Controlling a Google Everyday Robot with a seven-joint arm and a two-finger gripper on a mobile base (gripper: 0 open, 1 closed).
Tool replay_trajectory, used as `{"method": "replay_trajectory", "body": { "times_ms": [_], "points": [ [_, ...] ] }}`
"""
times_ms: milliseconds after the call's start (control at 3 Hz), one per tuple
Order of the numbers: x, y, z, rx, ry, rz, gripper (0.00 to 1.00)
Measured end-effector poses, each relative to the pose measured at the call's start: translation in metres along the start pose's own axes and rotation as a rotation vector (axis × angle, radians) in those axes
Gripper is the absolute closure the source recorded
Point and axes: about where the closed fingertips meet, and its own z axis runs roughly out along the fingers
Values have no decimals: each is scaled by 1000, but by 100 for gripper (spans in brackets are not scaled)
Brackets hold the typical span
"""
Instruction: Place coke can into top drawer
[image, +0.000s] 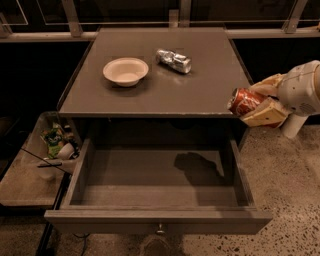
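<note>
The red coke can (243, 102) lies on its side in my gripper (256, 102), whose tan fingers are shut on it from above and below. The gripper holds it in the air at the right front corner of the cabinet top, above the right wall of the top drawer (155, 220). The drawer is pulled out wide and nothing lies in it. Its small metal knob (160, 230) shows on the front panel. The can's shadow falls on the drawer floor right of centre.
On the grey cabinet top (200, 95) stand a white bowl (125, 71) and a dented silver can (173, 60) lying on its side. A low side shelf (30, 185) at left holds a bin of snack packets (56, 141). Speckled floor lies to the right.
</note>
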Motion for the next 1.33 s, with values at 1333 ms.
{"method": "replay_trajectory", "body": {
  "times_ms": [1333],
  "points": [
    [-14,82,62,-242,-74,15,100]
  ]
}}
